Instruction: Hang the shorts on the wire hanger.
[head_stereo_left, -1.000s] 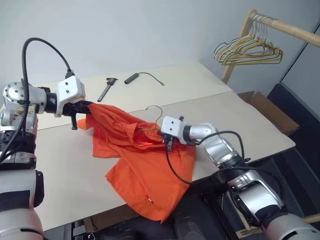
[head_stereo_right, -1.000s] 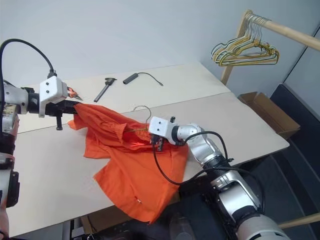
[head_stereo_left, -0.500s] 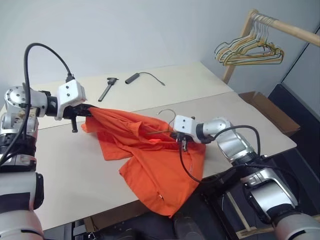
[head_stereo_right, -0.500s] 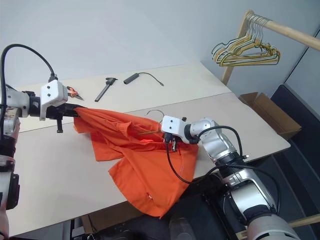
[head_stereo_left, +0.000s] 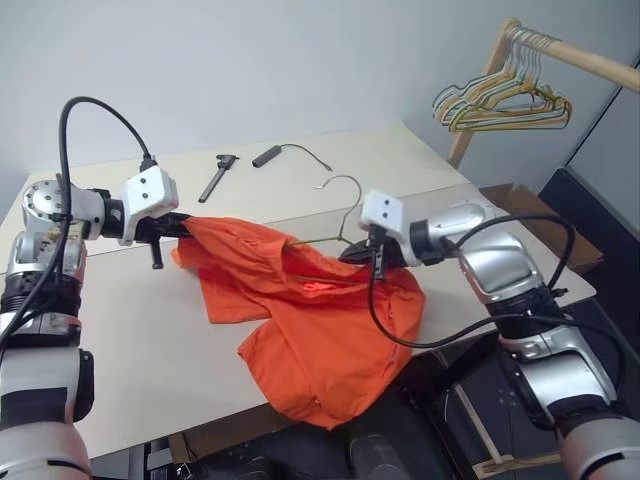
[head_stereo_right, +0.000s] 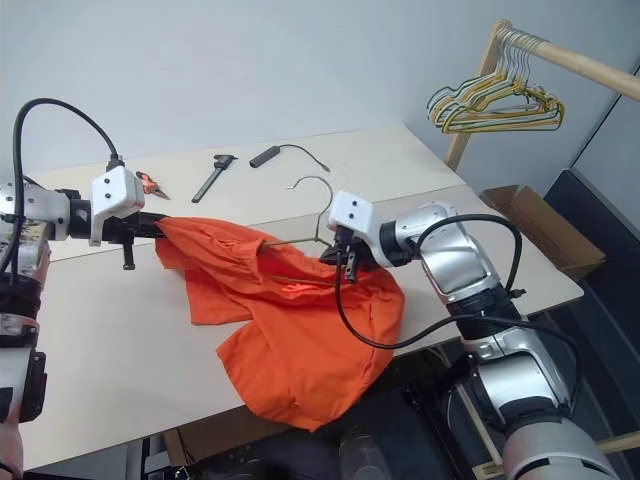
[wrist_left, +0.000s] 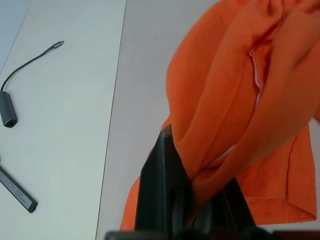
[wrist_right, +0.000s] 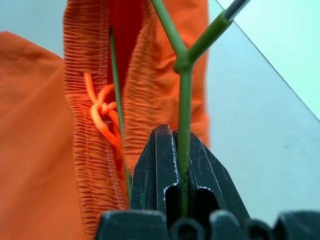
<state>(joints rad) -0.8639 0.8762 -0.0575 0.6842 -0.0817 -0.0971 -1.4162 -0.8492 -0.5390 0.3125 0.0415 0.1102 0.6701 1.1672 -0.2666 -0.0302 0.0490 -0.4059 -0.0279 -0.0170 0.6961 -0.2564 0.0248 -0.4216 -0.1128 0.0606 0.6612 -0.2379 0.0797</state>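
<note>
Shorts pinched by left pincer, right pincer clamping wire hanger

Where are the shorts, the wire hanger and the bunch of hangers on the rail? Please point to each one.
shorts (head_stereo_left: 320, 330): left eye view, on the broad orange cloth lying on the table.
wire hanger (wrist_right: 184, 125): right wrist view, on the green wire just above the fingers.
bunch of hangers (head_stereo_right: 495, 105): right eye view, on the wires hanging from the wooden rail.

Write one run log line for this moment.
left gripper: shut on shorts | right gripper: shut on wire hanger | hanger: partly inside waistband, above table
</note>
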